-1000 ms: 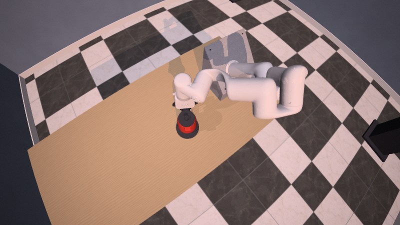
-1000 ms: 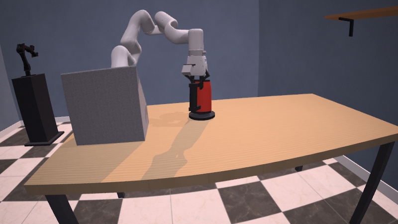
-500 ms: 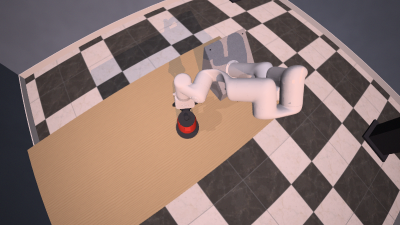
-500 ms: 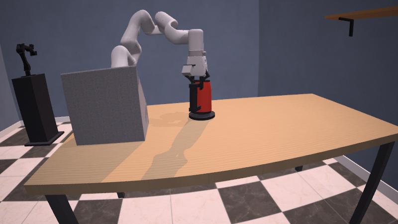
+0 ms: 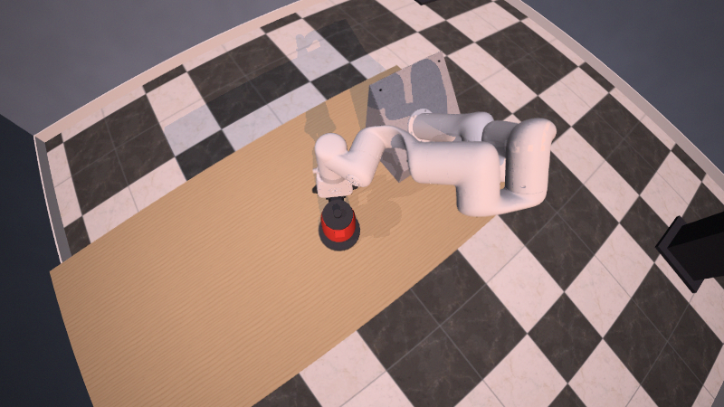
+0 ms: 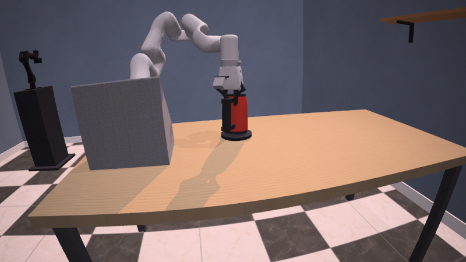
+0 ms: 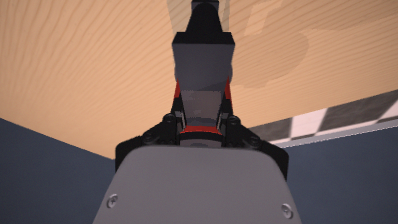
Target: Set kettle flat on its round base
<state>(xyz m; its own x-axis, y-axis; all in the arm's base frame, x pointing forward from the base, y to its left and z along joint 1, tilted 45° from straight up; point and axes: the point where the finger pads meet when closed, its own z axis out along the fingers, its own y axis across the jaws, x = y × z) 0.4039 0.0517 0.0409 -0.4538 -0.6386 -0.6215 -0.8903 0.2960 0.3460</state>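
Observation:
The red kettle (image 6: 239,113) with a black lid and a black handle (image 6: 227,113) stands upright on its round black base (image 6: 236,134) near the middle of the wooden table. It also shows in the overhead view (image 5: 338,222), with the base (image 5: 338,243) ringing its foot. My gripper (image 6: 232,94) reaches down from above and is shut on the top of the kettle's handle. In the wrist view the handle (image 7: 202,75) runs down between my fingers, with red showing at both sides. The stud is hidden under the kettle.
A large grey box (image 6: 123,121) stands on the table's left end, where my arm is mounted. A black pedestal (image 6: 38,125) stands on the floor to the far left. A wooden shelf (image 6: 423,16) hangs on the right wall.

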